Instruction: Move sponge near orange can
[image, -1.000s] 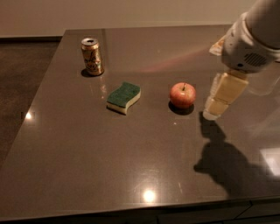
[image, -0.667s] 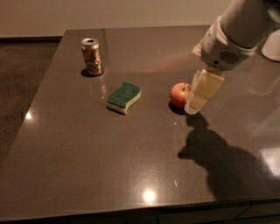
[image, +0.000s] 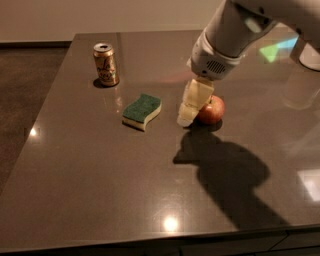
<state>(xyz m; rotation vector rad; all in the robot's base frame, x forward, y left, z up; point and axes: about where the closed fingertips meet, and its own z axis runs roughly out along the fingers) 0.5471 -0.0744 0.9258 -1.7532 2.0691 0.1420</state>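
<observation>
Dark glossy table (image: 90, 200). The arm's shadow (image: 227, 172) lies nearer than the sponge and to its right. Sponge (image: 142, 110) lies flat, green side up, untouched. Gripper (image: 193, 104) hangs just right of the sponge, apart from it and well above the surface, tip angled down; its jaws are apart. Apple (image: 214, 110) sits right of the sponge, directly behind the gripper; whether the two touch, cannot tell. Step in hand, by my reading: the reach to the sponge, grasp not yet made. To do it well, carry the gripper left clear of the apple so the fruit does not roll, centre over the sponge, take it across its narrow width, and close gently, since the foam will likely squash. Orange can (image: 106, 64) stands upright beyond the sponge and to its left, well apart. Open table between them. The risk comes at the end, in knocking the tall can, so set down short of it. Arm (image: 235, 30) enters from beyond and right of the sponge. Pale object (image: 311, 54) far right, out of the way.
</observation>
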